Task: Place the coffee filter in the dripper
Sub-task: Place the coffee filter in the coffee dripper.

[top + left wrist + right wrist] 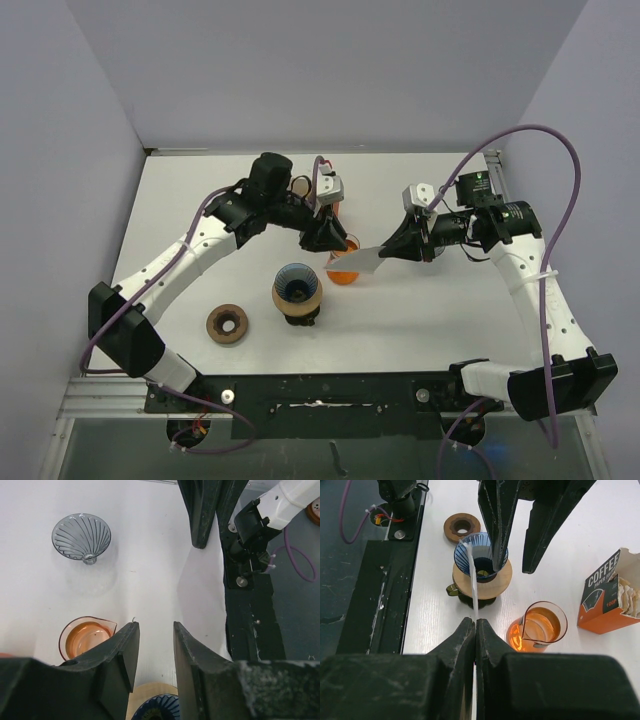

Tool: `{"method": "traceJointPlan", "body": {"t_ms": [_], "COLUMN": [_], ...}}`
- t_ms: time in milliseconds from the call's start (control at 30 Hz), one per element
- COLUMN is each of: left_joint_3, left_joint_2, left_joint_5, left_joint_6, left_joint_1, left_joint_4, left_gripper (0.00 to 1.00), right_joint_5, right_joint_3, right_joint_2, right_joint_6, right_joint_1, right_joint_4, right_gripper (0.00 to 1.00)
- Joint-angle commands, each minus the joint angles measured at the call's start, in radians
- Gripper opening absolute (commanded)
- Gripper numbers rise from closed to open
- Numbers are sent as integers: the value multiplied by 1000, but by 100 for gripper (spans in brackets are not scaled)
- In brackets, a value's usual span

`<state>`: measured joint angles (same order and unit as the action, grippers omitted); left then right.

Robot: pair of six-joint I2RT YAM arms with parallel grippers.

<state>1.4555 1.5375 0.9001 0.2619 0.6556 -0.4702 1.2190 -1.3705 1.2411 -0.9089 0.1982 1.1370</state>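
The right gripper [388, 249] is clamped on the white filter [356, 262], holding it in the air just right of the blue dripper [297, 284] and over the orange carafe [343, 274]. The left gripper [327, 243] hangs beside it on the far side, fingers apart.

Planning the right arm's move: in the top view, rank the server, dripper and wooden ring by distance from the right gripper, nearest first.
1. Orange server, just left of the right gripper.
2. Blue dripper, farther left.
3. Wooden ring, farthest left.
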Motion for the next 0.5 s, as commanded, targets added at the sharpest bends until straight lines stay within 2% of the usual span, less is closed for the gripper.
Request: {"method": "traceJointPlan", "body": {"t_ms": [0,467], "left_joint_3": [11,17], "left_joint_2": [-22,-81], "left_joint_5": [-6,68], "left_joint_6": [-20,86], "left_joint_1": [5,-21], "left_joint_4": [71,-49], "left_gripper": [32,47], "right_joint_5": [34,22], "right_joint_3": [3,19], "right_joint_2": [-10,-25], "right_joint_6": [5,16], "right_joint_1": [6,1], "right_joint_4": [-36,-50], "right_gripper": [0,0]}}
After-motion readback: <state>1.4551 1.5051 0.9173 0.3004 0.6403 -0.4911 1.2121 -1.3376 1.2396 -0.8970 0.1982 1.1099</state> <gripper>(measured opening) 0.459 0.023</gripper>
